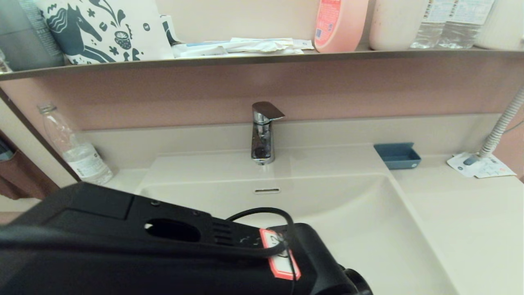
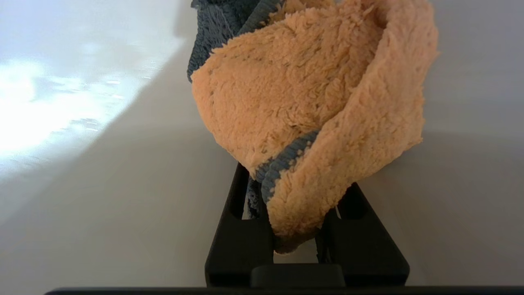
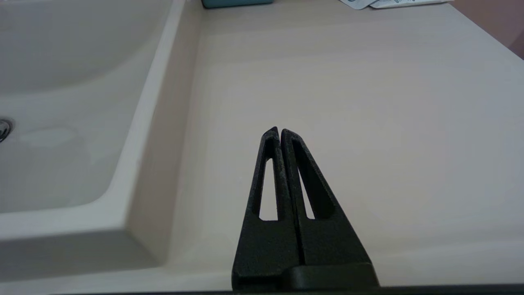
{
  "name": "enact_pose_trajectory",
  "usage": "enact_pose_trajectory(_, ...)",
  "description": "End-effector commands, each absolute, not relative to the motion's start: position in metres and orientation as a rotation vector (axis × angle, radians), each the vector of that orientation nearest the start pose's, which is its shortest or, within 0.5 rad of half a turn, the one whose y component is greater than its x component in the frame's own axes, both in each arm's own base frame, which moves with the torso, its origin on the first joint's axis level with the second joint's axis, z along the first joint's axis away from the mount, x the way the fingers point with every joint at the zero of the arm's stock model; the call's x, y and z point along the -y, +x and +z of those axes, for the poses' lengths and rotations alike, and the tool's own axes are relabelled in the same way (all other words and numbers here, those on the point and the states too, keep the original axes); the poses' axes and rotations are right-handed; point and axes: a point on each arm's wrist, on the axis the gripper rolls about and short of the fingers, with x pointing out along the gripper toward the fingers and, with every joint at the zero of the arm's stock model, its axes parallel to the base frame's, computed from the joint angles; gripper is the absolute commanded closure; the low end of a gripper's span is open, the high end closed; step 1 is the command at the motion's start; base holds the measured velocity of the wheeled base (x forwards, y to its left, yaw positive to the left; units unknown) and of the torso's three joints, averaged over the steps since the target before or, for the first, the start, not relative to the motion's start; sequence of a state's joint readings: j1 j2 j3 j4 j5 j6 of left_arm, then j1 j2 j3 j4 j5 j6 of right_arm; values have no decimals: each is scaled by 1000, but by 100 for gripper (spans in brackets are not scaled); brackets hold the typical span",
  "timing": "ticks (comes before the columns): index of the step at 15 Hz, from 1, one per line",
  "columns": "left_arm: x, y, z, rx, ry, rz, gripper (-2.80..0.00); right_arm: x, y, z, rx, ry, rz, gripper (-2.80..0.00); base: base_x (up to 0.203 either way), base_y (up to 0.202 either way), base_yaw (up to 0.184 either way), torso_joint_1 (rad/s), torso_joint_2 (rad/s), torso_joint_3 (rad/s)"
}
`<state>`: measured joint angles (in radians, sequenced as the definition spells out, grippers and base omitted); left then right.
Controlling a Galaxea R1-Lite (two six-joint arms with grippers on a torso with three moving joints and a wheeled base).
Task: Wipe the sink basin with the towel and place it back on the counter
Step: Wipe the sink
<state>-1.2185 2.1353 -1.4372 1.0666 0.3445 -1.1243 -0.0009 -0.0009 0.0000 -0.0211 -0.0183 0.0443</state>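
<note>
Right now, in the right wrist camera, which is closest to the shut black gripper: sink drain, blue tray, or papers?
From the right gripper over the counter:
1. Sink drain, in the basin beside it.
2. Blue tray and papers, at the far edge: too close to call.

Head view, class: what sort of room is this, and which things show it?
Probably a bathroom: a sink basin with a chrome faucet, and a shelf holding a pink bottle.

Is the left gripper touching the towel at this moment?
Touching. The left wrist view shows the left gripper shut on the towel, the cloth pinched between its fingers.
</note>
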Motion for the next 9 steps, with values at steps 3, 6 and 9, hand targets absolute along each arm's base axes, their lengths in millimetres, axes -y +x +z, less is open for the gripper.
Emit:
enact_pose_trajectory(3, 239, 113, 121, -1304, 325, 73, 0, 0, -23, 78, 22, 45, -19, 0, 0, 0, 0, 0, 0, 0)
enact_pose_trajectory(6, 209, 139, 125, -1256, 294, 63, 0, 0, -23, 78, 22, 45, -19, 0, 0, 0, 0, 0, 0, 0)
enact_pose_trajectory(9, 200, 166, 132, -1160, 234, 6, 0, 0, -23, 78, 22, 45, -19, 0, 0, 0, 0, 0, 0, 0)
